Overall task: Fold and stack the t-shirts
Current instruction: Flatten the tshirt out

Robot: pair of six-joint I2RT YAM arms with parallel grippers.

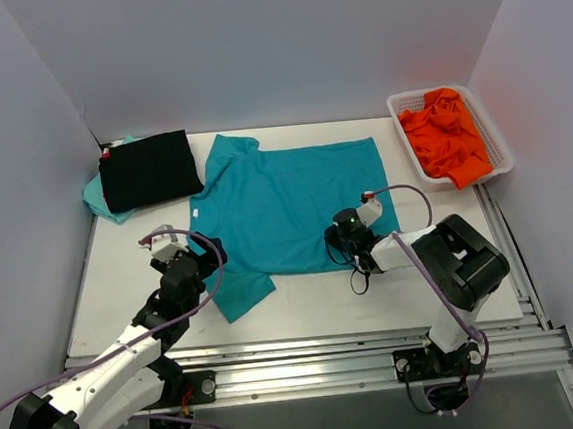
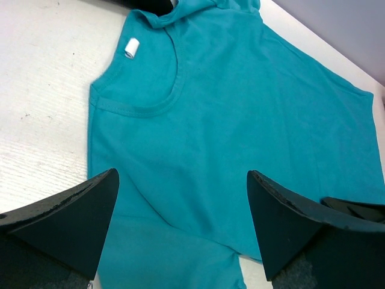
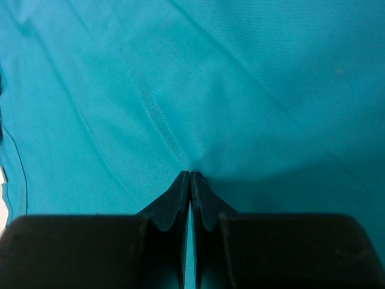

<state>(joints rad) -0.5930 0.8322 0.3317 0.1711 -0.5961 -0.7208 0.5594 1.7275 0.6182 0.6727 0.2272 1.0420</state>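
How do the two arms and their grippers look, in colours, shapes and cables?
Both arms are built of white links with black joint housings. A thin lilac cable loops along each arm. The left gripper has black wedge-shaped fingers with rough, worn-looking inner edges. The right gripper has black fingers that taper to narrow tips, set on a broad black block. A small green light glows near the right wrist.

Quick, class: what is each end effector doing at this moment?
Left end effector: open, holding nothing, above the spread teal cotton t-shirt.
Right end effector: closed, pinching a fold of that shirt.
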